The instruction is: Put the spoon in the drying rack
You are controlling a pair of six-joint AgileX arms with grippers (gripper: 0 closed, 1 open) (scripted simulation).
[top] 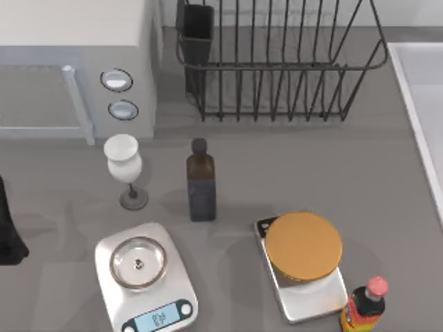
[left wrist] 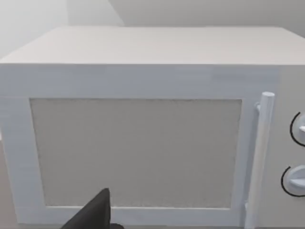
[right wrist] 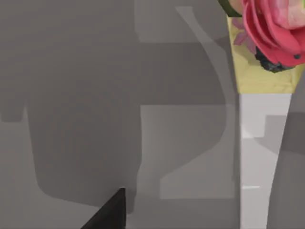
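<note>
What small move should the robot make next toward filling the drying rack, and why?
Probably lift the left arm away from the microwave its wrist camera faces, to survey the table; the drying rack stands beyond the dark bottle.

Lighting was even and diffuse in the top and left wrist views, without glare. In the top view, soft shadows lay on the table (top: 291, 173) beside the dark bottle (top: 201, 181) and the white goblet (top: 124, 166). Broad, hard-edged overlapping shadows crossed the grey surface in the right wrist view.
</note>
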